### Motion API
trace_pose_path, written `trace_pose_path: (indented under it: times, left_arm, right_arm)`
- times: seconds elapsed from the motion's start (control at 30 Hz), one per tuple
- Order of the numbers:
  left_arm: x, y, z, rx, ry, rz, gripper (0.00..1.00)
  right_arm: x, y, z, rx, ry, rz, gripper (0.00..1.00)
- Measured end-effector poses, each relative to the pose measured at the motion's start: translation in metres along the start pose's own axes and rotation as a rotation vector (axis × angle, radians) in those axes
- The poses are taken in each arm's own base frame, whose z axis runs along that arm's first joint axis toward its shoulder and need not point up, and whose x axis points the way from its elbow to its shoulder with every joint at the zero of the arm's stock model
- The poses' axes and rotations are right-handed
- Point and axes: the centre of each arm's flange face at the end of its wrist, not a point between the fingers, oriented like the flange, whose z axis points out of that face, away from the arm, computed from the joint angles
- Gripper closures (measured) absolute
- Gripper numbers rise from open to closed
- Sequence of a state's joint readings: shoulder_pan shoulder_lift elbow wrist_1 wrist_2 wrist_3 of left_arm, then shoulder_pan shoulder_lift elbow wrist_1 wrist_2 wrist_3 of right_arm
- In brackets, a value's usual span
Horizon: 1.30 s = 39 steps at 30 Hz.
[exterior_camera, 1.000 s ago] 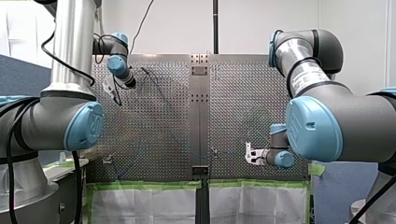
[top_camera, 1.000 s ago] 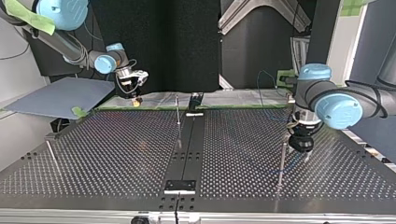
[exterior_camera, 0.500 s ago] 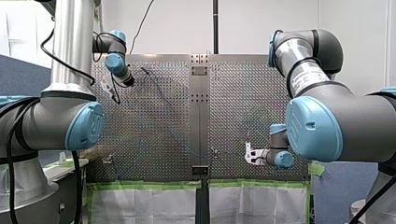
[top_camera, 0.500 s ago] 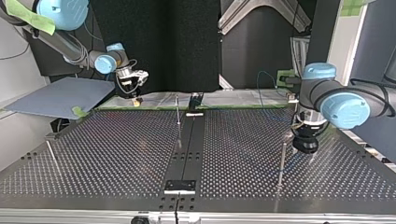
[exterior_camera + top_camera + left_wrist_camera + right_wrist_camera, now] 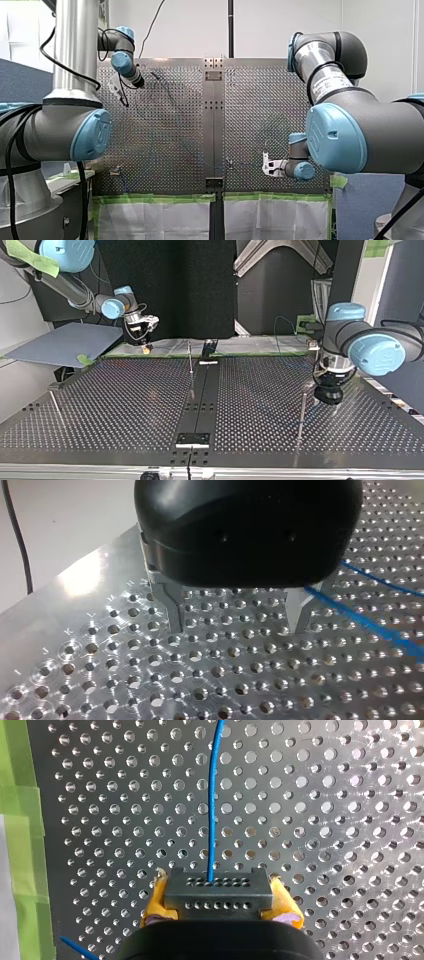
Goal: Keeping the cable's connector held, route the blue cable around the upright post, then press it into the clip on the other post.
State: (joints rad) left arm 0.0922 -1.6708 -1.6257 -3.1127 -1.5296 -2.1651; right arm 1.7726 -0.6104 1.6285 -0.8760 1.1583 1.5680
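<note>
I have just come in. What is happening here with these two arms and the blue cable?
My right gripper is shut on the cable's connector, with yellow pads on both sides. The blue cable runs away from it over the perforated table. My left gripper is open and holds nothing. It hangs low over the table, close to an upright post, and the cable passes beside its fingers. I cannot tell whether the cable goes around a post.

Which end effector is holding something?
My right end effector, its yellow pads clamped on the connector of the blue cable; my left end effector stands open, empty.
</note>
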Motion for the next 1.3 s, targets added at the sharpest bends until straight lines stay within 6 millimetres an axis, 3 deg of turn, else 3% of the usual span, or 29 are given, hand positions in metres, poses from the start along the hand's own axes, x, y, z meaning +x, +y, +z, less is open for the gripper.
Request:
trace_pose_path:
  times: [0.4, 0.93, 1.3]
  left_arm:
    - [-0.013, -0.017, -0.030, -0.017, 0.011, 0.023, 0.00]
    - [-0.014, -0.033, -0.062, -0.056, 0.058, 0.100, 0.00]
    - [-0.037, -0.046, -0.101, -0.104, 0.025, 0.143, 0.00]
  right_arm:
    - [0.001, 0.000, 0.000, 0.000, 0.002, 0.002, 1.00]
    - [0.000, 0.000, 0.000, 0.000, 0.001, 0.000, 1.00]
    - [0.000, -0.001, 0.000, 0.001, 0.002, -0.002, 1.00]
